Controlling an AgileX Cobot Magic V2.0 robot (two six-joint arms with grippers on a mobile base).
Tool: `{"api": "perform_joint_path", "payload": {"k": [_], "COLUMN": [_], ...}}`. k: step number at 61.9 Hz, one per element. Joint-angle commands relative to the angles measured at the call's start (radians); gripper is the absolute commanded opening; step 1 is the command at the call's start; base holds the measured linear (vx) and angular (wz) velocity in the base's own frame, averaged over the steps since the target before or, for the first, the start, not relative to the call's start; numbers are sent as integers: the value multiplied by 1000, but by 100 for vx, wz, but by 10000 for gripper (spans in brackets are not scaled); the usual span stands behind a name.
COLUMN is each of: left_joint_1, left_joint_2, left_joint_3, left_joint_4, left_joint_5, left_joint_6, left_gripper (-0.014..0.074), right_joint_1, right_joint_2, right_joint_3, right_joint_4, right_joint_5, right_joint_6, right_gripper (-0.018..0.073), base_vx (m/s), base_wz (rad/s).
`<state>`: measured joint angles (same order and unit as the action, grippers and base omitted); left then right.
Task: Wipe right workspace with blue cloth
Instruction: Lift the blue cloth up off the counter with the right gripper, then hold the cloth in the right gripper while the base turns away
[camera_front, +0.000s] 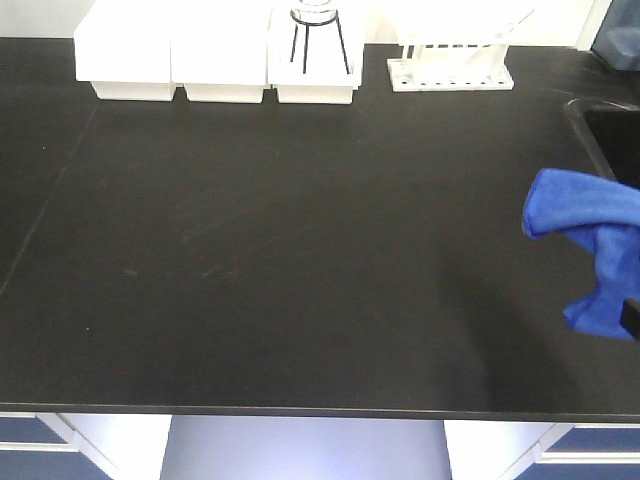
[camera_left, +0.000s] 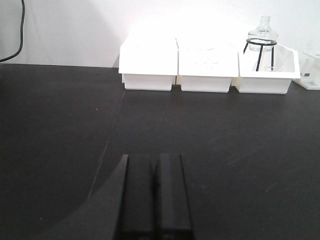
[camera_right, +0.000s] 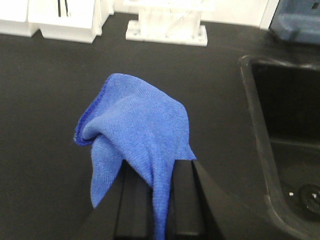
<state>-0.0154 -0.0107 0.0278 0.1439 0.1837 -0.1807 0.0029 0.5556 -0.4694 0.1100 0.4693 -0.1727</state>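
Note:
The blue cloth (camera_front: 588, 240) (camera_right: 135, 117) hangs bunched and wrinkled above a black benchtop (camera_front: 300, 230), at its right side near the sink. My right gripper (camera_right: 160, 170) is shut on the cloth, a strip of which runs down between the two fingers. Only a black corner of that gripper shows at the front view's right edge. My left gripper (camera_left: 155, 159) is shut with nothing in it, low over the bench's left part. This bench carries white tubs, a rack and a sink. The right workspace is in view.
Three white tubs (camera_front: 215, 55) (camera_left: 205, 65) line the back edge. One holds a glass flask on a wire stand (camera_front: 318, 30) (camera_left: 262, 37). A white rack (camera_front: 450, 62) (camera_right: 167, 22) stands to their right. The sink (camera_front: 615, 140) (camera_right: 290, 140) is sunk in at far right.

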Motion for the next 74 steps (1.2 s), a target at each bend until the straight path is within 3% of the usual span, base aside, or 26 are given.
{"api": "perform_joint_path", "payload": {"k": [1,74], "left_joint_1": [4,4], "left_joint_2": [-15,-15], "left_joint_3": [31,31], "left_joint_4": [1,1], "left_joint_5": [-82,-82], "left_joint_6": [-8,-8], "left_gripper": [-6,-6], "right_joint_1": [0,0], "right_joint_2": [2,2], "right_joint_3": [-27,-27], "right_joint_4": [0,0], "right_joint_5": [-50,-45], "right_joint_6": [-7,-7], "right_gripper": [0,0], "base_vx": [0,-4], "base_wz": [0,-1]}}
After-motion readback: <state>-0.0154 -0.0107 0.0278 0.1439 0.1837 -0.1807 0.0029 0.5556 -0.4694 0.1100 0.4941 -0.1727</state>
